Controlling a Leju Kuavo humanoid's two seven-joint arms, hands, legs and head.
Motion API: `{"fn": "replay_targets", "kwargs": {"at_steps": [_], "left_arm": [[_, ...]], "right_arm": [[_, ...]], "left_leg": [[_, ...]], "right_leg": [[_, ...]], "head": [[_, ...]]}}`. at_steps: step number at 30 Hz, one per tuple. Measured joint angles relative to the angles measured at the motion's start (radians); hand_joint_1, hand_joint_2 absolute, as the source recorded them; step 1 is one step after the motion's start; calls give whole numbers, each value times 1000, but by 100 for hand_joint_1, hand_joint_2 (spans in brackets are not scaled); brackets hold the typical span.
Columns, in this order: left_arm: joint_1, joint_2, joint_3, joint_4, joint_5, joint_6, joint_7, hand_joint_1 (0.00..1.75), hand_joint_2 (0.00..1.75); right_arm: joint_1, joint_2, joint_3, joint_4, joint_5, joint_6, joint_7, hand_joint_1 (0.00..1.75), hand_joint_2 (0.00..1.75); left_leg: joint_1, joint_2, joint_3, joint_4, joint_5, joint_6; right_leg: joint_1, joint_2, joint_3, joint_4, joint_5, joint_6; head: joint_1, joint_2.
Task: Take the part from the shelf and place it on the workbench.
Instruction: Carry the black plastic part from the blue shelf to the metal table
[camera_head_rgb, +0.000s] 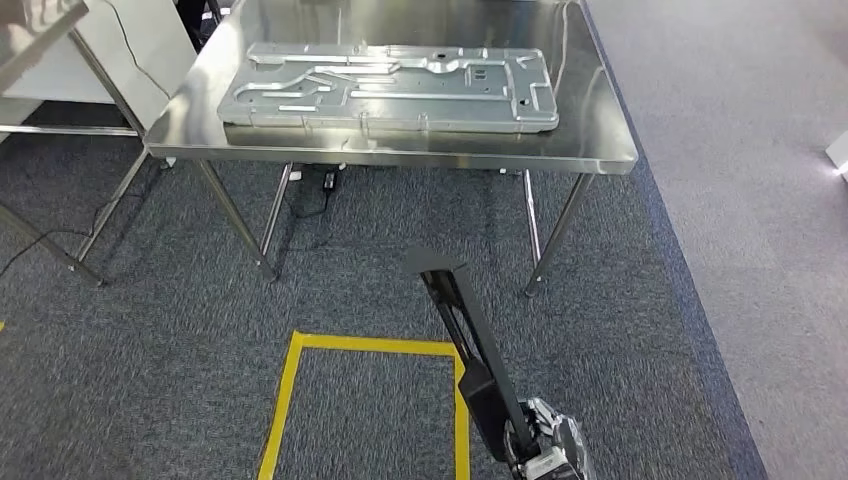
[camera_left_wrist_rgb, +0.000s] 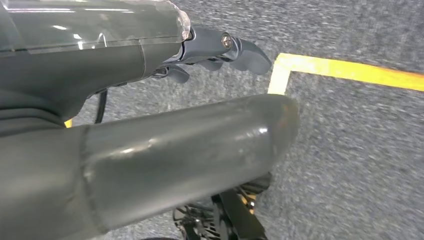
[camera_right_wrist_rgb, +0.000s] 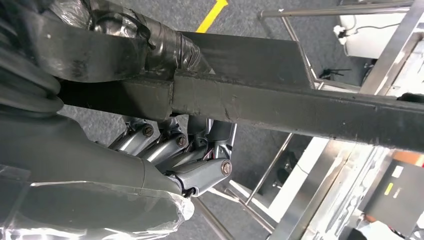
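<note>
The part is a long black bar with a bent, flat end. My right hand grips it at the bottom of the head view, and the bar slants up toward the workbench. Its far end hangs over the carpet, short of the bench's front edge. In the right wrist view my right hand has its fingers wrapped under the bar. My left hand hangs over the carpet with its fingers loosely spread and nothing in them.
A large stamped metal plate covers much of the steel workbench. A yellow tape rectangle marks the carpet in front of it. A metal frame stands at the left, and cables lie under the bench.
</note>
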Motion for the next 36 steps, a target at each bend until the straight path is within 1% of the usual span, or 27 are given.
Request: {"fn": "replay_targets", "kwargs": {"at_steps": [2, 3, 5, 7, 8, 9, 12, 13, 14, 15, 17, 18, 19, 20, 22, 23, 24, 25, 26, 27, 28, 29, 30, 32, 33, 35, 36], "left_arm": [[0, -2, 9, -1, -17, -4, -2, 0, 0], [-1, -4, 15, -2, -27, -8, -3, 0, 0], [-3, -10, 28, -7, -48, -16, -5, 0, 0], [-5, -15, 41, -14, -62, -23, -5, 0, 0], [-4, -17, 47, -17, -68, -27, -5, 0, 0], [-3, -21, 53, -22, -77, -32, -4, 0, 0], [0, -36, 77, -42, -112, -54, 1, 0, 0], [-1, -41, 87, -50, -126, -62, 3, 0, 0], [-2, -46, 98, -58, -140, -70, 5, 0, 0], [-3, -50, 109, -66, -155, -78, 6, 0, 0], [-4, -56, 129, -80, -179, -88, 7, 0, 0], [-5, -58, 138, -84, -187, -91, 7, 0, 0], [-8, -60, 145, -87, -191, -92, 7, 0, 0], [-11, -61, 151, -90, -194, -93, 7, 0, 0], [-13, -62, 161, -95, -198, -93, 7, 0, 0], [-13, -62, 166, -97, -201, -93, 7, 0, 0], [-11, -62, 171, -98, -206, -94, 6, 0, 0], [-10, -62, 174, -98, -214, -94, 5, 0, 0], [-10, -62, 178, -98, -225, -95, 3, 0, 0], [-9, -62, 182, -98, -237, -95, 0, 0, 0], [-9, -62, 187, -97, -250, -95, -2, 0, 0], [-10, -62, 191, -97, -262, -94, -5, 0, 0], [-12, -61, 194, -95, -273, -92, -7, 0, 0], [-19, -59, 195, -88, -295, -85, -13, 0, 0], [-24, -57, 196, -82, -305, -80, -15, 0, 0], [-35, -51, 197, -66, -322, -71, -20, 0, 0], [-39, -49, 197, -59, -326, -68, -21, 0, 0]], "right_arm": [[-4, 0, -1, -3, 43, 0, 7, 175, 175], [-7, 0, -3, -8, 72, 4, 13, 175, 175], [-18, 2, -12, -20, 132, 18, 24, 175, 175], [-26, 4, -21, -31, 170, 30, 31, 175, 175], [-27, 6, -26, -34, 182, 34, 33, 175, 175], [-27, 8, -32, -38, 196, 39, 34, 175, 175], [-28, 20, -56, -60, 272, 49, 64, 175, 175], [-28, 24, -66, -71, 309, 51, 92, 175, 175], [-28, 27, -77, -82, 347, 55, 126, 175, 175], [-29, 32, -89, -92, 387, 59, 160, 175, 175], [-31, 42, -118, -108, 455, 65, 209, 175, 175], [-35, 48, -133, -113, 477, 67, 221, 175, 175], [-39, 53, -146, -119, 491, 68, 227, 175, 175], [-44, 58, -156, -123, 498, 68, 229, 175, 175], [-50, 65, -170, -126, 505, 69, 230, 175, 175], [-50, 68, -176, -126, 513, 68, 231, 175, 175], [-51, 71, -181, -126, 527, 67, 230, 175, 175], [-53, 75, -188, -126, 550, 65, 228, 175, 175], [-58, 80, -195, -127, 586, 60, 223, 175, 175], [-65, 85, -205, -127, 638, 53, 216, 175, 175], [-75, 89, -216, -127, 703, 42, 207, 175, 175], [-86, 92, -227, -126, 775, 30, 198, 175, 175], [-98, 93, -239, -126, 846, 19, 189, 175, 175], [-123, 92, -258, -126, 970, 7, 177, 175, 175], [-137, 89, -264, -124, 1026, 5, 173, 175, 175], [-163, 75, -269, -120, 1115, 5, 168, 175, 175], [-173, 66, -270, -117, 1140, 6, 167, 175, 175]], "left_leg": [[4, -6, 18, -14, -5, 13], [6, -8, 32, -21, -8, 19], [7, -9, 53, -29, -17, 30], [6, -11, 66, -30, -30, 34], [6, -13, 75, -30, -37, 33], [6, -16, 85, -30, -46, 32], [5, -21, 122, -30, -74, 25], [6, -22, 128, -31, -82, 21], [6, -23, 131, -34, -89, 15], [6, -23, 136, -33, -90, 7], [5, -22, 149, -29, -91, -5], [5, -20, 149, -7, -91, -9], [6, -18, 133, 30, -98, -12], [8, -15, 101, 85, -111, -15], [9, -12, 13, 202, -160, -23], [9, -11, -23, 233, -184, -26], [9, -10, -46, 235, -194, -28], [9, -9, -55, 207, -180, -28], [9, -8, -55, 154, -136, -24], [8, -6, -54, 98, -70, -19], [5, -4, -52, 53, -19, -13], [2, -3, -50, 25, 23, -6], [0, -2, -51, 14, 38, 1], [1, -5, -33, 1, 33, 13], [2, -6, -21, -9, 30, 19], [5, -9, 6, -24, 23, 31], [5, -9, 17, -28, 16, 35]], "right_leg": [[-1, 0, 9, 11, 4, 11], [-2, 1, 1, 36, -1, 14], [-5, 5, -59, 140, -37, 19], [-5, 8, -149, 253, -83, 24], [-6, 8, -180, 276, -88, 25], [-6, 8, -197, 269, -71, 25], [-2, 9, -182, 119, 64, 13], [3, 10, -178, 79, 91, 7], [7, 11, -178, 58, 104, 0], [10, 11, -179, 52, 101, -7], [8, 13, -158, 35, 102, -20], [5, 14, -142, 26, 100, -27], [2, 13, -126, 18, 98, -33], [1, 12, -112, 12, 93, -37], [0, 12, -93, 6, 79, -40], [0, 12, -83, 5, 70, -39], [-1, 13, -70, 5, 59, -38], [-1, 13, -55, 5, 47, -36], [-1, 13, -39, 5, 34, -34], [0, 13, -24, 6, 21, -30], [1, 14, -15, 6, 9, -25], [2, 16, -9, 4, 0, -18], [3, 17, -4, 4, -5, -11], [2, 18, -1, 14, 2, 3], [1, 17, -12, 45, 13, 8], [-1, 16, -79, 153, 11, 15], [0, 15, -125, 216, -10, 18]], "head": [[0, 0], [1, 0], [1, -1], [1, -1], [1, -1], [1, -1], [1, -1], [1, -1], [2, -1], [3, 0], [4, 0], [4, 0], [4, -1], [4, -1], [3, -1], [4, -1], [3, -1], [4, -1], [4, -1], [4, -1], [4, -1], [4, -1], [4, -1], [4, -1], [4, -1], [4, -1], [4, -1]]}}
